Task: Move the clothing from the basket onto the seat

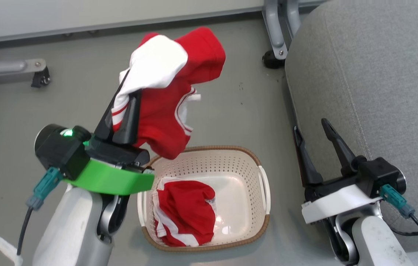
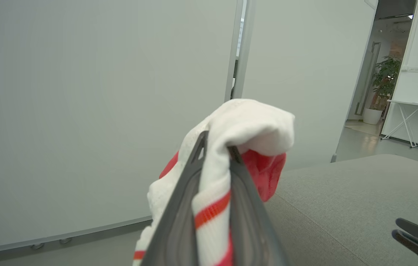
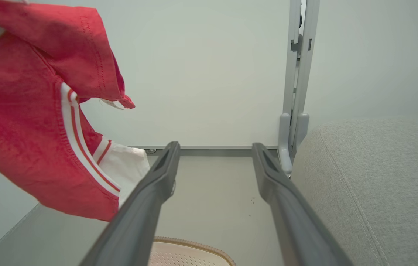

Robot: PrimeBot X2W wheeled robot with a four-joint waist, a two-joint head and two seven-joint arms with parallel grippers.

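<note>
Red-and-white garment (image 1: 164, 122) hangs clamped in your left gripper (image 1: 129, 96) above the basket (image 1: 209, 149). Second garment (image 1: 185, 210) lies inside. Right gripper (image 1: 309, 125) is spread, empty. Seat (image 1: 379, 74) holds nothing yet.

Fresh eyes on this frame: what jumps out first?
The red and white garment pinched in the left gripper, hanging in the air over the far rim of the basket. A second red garment lies crumpled inside the basket. The right gripper stands open beside the big grey seat on the right.
</note>
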